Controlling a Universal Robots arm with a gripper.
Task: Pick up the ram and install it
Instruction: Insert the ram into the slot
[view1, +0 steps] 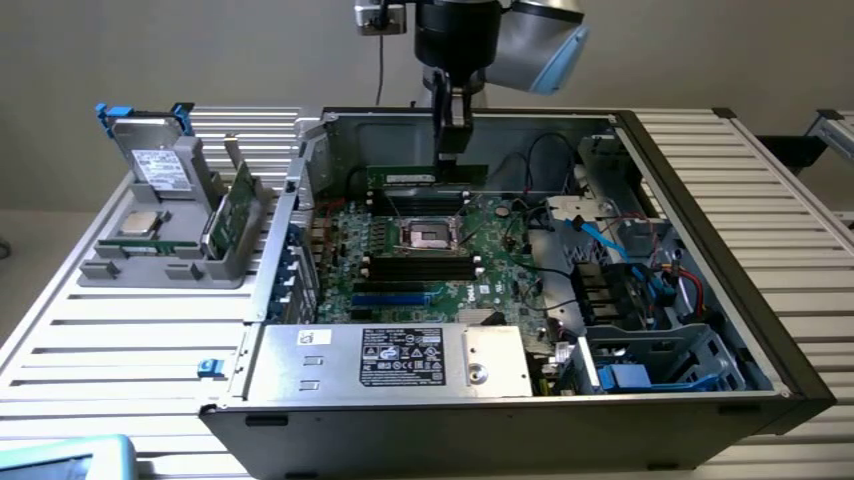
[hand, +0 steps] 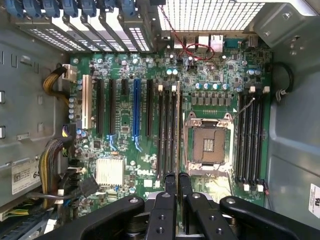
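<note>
Green ram (view1: 424, 176) and motherboard (hand: 150, 155), black slots (hand: 247, 140), one blue slot (hand: 136, 107)

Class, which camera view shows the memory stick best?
The exterior view: the memory stick shows its long green side, held by the end effector over the motherboard. In the wrist view the stick appears edge-on, a thin line running out from the end effector.

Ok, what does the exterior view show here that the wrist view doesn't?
Exterior view: the grey parts holder on the slatted table, and the flat green side of the ram. Wrist view: the rear vent grille and yellow cables. Shared: the gripper shut on the ram, the motherboard, the empty processor socket.
</note>
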